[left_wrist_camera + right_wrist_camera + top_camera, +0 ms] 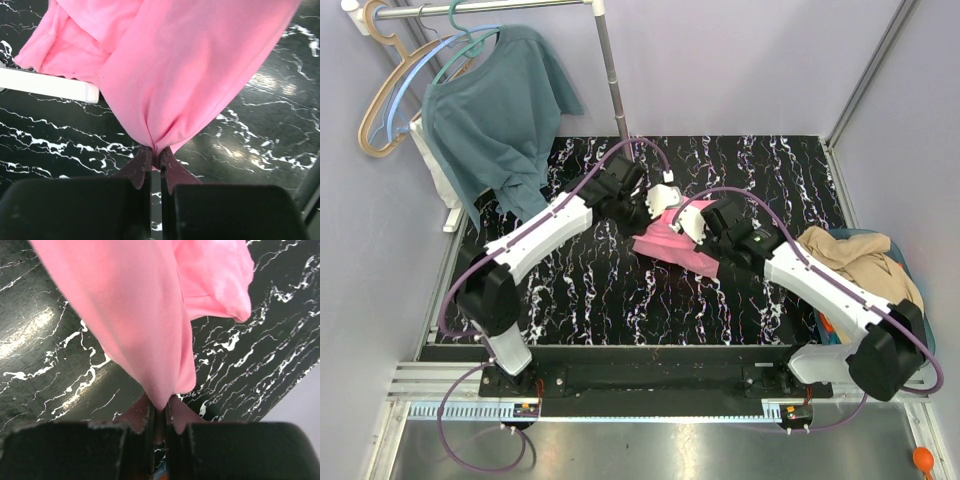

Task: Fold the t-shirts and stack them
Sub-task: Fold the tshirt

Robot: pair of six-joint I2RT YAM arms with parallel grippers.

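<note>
A bright pink t-shirt (672, 245) hangs bunched between both arms over the middle of the black marbled table (610, 290). My left gripper (155, 154) is shut on a pinched fold of the pink t-shirt (190, 75). My right gripper (160, 407) is shut on another fold of the pink t-shirt (135, 325). In the top view the left gripper (648, 208) and the right gripper (695, 228) stand close together, the cloth draped below them. A tan-beige t-shirt (855, 262) lies heaped at the right edge, with a bit of orange cloth (827, 324) under it.
A dusty teal shirt (500, 120) hangs on a hanger from a rail (490, 10) at the back left, with a steel post (612, 80) beside it. A white bar (50, 85) shows under the pink cloth in the left wrist view. Walls close in on both sides.
</note>
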